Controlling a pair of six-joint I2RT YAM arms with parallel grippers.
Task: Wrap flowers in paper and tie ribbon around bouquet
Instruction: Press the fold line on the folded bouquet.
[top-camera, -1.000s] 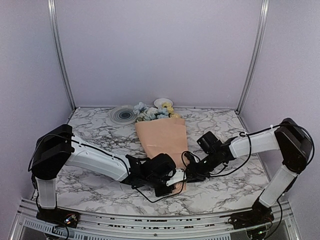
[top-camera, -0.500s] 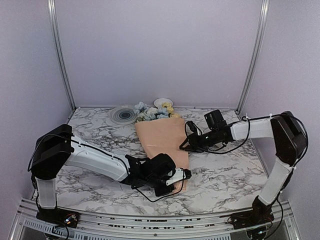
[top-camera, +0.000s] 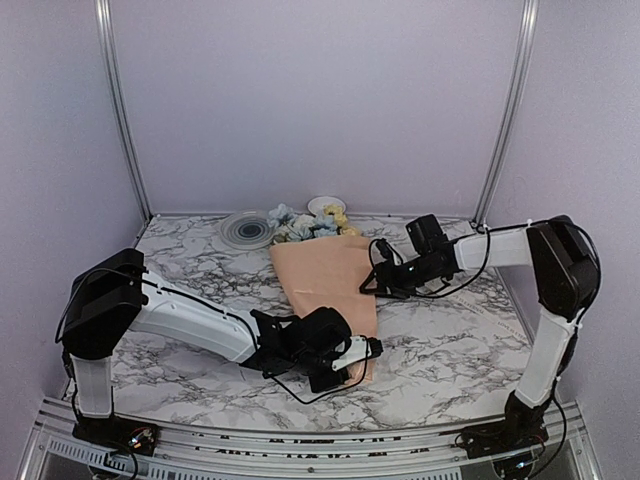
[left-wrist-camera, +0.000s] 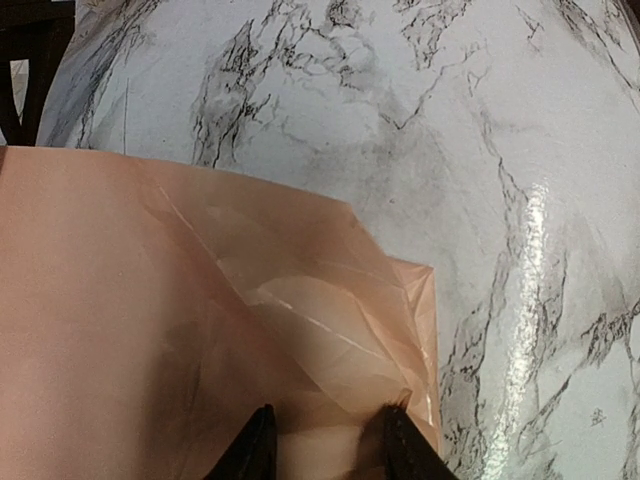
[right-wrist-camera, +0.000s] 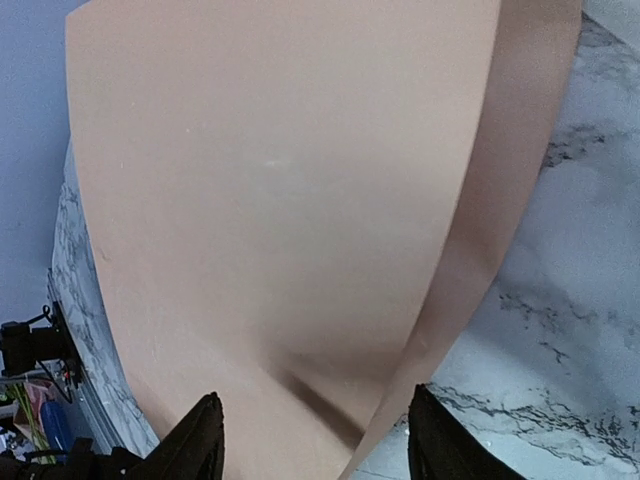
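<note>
The thin green stems of the pale blue, yellow and white artificial flowers (top-camera: 308, 224) are hidden inside the folded peach-orange wrapping paper (top-camera: 325, 275); only the blooms show past its far edge. In the top view the left gripper (top-camera: 368, 350) partly covers the paper's narrow near end. The left wrist view cuts off the black fingers (left-wrist-camera: 255, 450) at its bottom edge, and whether they pinch the crinkled paper cannot be told. In the right wrist view the paper runs past the top edge, and only the tips of the right gripper (right-wrist-camera: 315, 440) show. The small white dish (top-camera: 326, 205) behind the blooms can be made out in the top view.
</note>
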